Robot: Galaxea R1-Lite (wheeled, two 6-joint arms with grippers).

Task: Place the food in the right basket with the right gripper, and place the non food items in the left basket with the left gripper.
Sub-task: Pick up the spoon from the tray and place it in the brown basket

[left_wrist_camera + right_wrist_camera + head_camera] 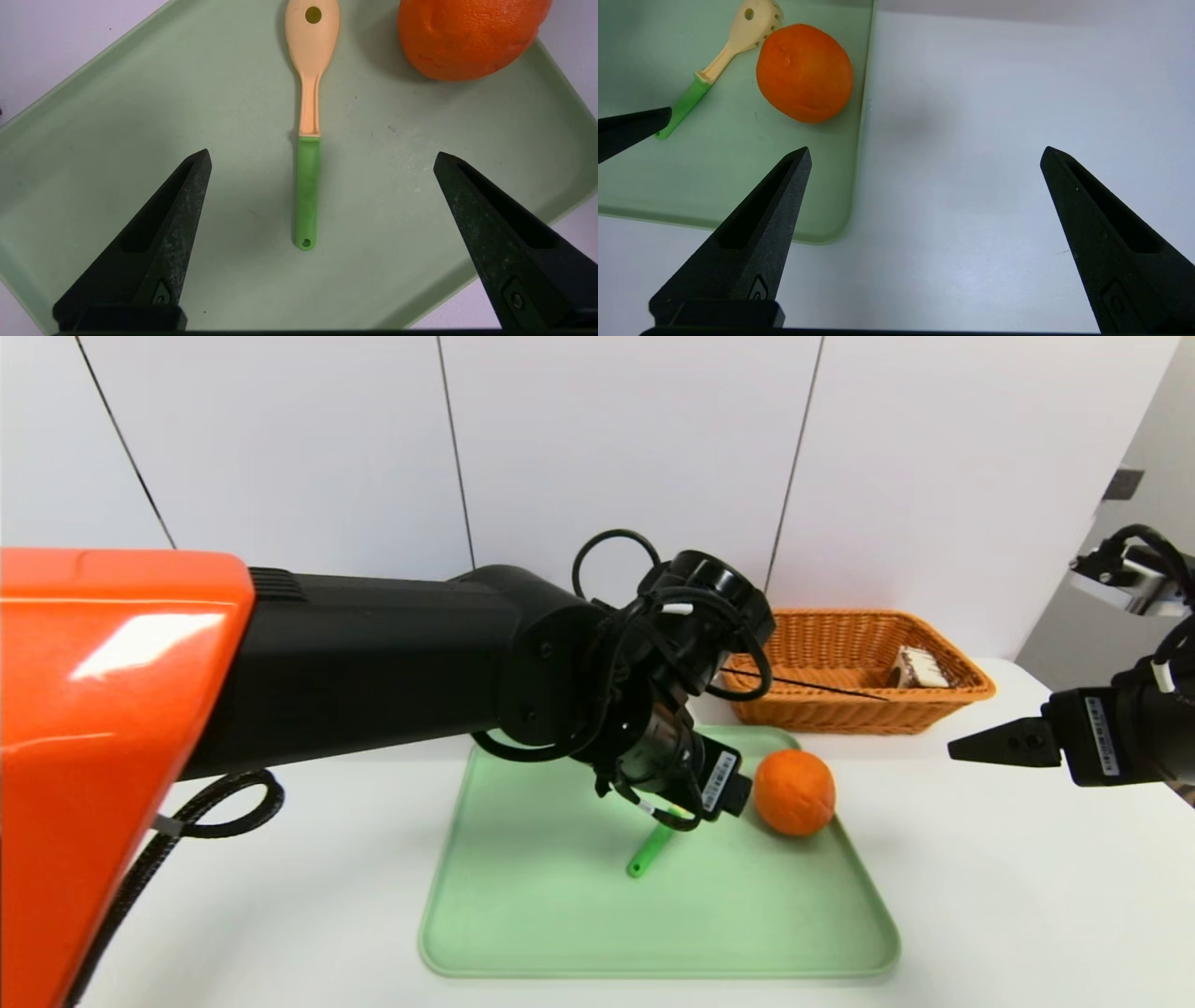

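A yellow spoon [309, 140] with a green handle lies on the pale green tray [560, 933]. My left gripper [321, 153] hangs open just above it, one finger on each side of the handle, touching nothing. The round orange fruit [794, 791] rests on the tray beside the spoon's bowl. A chocolate cake wedge [917, 667] lies in the orange-tan right basket [840, 714] at the back. My right gripper [925, 149] is open and empty over the bare table, to the right of the tray. The left basket is hidden behind my left arm.
My left arm's orange and black bulk [373, 653] fills the left half of the head view. The white table [1027, 896] stretches to the right of the tray. A white panelled wall [607, 448] stands close behind the basket.
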